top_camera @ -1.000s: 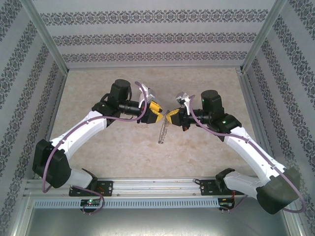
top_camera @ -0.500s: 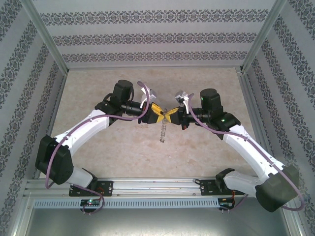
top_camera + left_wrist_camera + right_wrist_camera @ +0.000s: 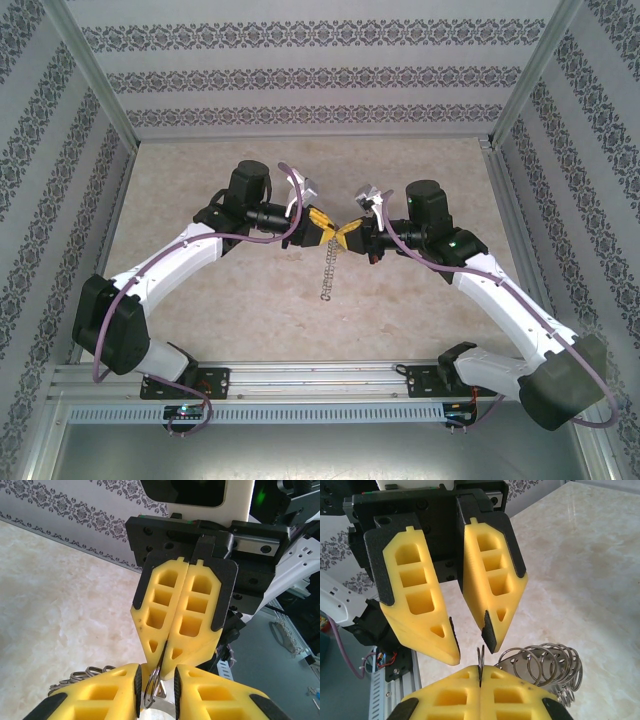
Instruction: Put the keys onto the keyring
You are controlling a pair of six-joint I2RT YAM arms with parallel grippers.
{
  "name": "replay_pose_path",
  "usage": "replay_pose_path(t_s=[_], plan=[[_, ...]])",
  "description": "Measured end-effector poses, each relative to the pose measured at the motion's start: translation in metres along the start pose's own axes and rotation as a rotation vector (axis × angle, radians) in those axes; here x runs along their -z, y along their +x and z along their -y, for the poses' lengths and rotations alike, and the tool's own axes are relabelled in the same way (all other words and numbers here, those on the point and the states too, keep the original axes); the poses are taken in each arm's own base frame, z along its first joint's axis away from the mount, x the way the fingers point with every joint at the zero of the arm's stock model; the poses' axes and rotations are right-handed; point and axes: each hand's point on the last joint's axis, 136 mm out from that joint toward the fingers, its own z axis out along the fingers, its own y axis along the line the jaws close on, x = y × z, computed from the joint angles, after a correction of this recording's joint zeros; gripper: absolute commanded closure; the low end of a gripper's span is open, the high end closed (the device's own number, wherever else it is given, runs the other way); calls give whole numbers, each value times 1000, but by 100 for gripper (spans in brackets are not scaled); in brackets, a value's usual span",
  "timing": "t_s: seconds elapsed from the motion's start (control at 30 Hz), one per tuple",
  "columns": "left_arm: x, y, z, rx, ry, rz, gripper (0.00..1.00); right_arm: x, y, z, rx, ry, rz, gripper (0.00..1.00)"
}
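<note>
Keyring (image 3: pixel 480 658) pinched by right fingers (image 3: pixel 445 696), between left fingers (image 3: pixel 420 605)

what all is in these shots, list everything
ring: one, silver, pinched edge-on at the right gripper's tips, sitting in the gap of the left gripper
chain of rings: one string of several linked loops, silver, running from the fingertips toward the near edge
table: one, beige marbled, under both arms
walls: three, white with dark patterned bands, at the back and sides
rail: one, silver metal, near edge, carrying the arm bases
arms: two, white with black joints, meeting mid-table
left gripper: one, yellow fingers, open
right gripper: one, yellow fingers, shut on the ring
</note>
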Motion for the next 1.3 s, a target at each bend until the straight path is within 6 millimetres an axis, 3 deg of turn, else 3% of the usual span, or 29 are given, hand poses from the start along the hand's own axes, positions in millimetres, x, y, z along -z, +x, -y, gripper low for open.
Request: replay_pose_path(t_s=[0.43, 0.6, 0.77, 0.87, 0.97, 1.13, 1.3], plan=[[-1, 6, 1, 13, 16, -6, 71, 0, -3, 0, 9, 0, 9, 100], [-1, 6, 1, 14, 16, -6, 81, 0, -4, 0, 14, -1, 14, 100], [-2, 6, 2, 17, 16, -7, 100, 0, -5, 0, 18, -2, 18, 100], [-2, 5, 1, 7, 13, -3, 100, 0, -5, 1, 14, 0, 20, 100], [-3, 6, -1, -7, 6, 9, 100, 2, -6, 4, 3, 11, 25, 83], [-4, 14, -5, -5, -15, 24, 100, 21, -15, 12, -6, 69, 116, 77], [-6, 14, -7, -1, -32, 37, 100, 41, -21, 6, 18, 110, 210, 69]])
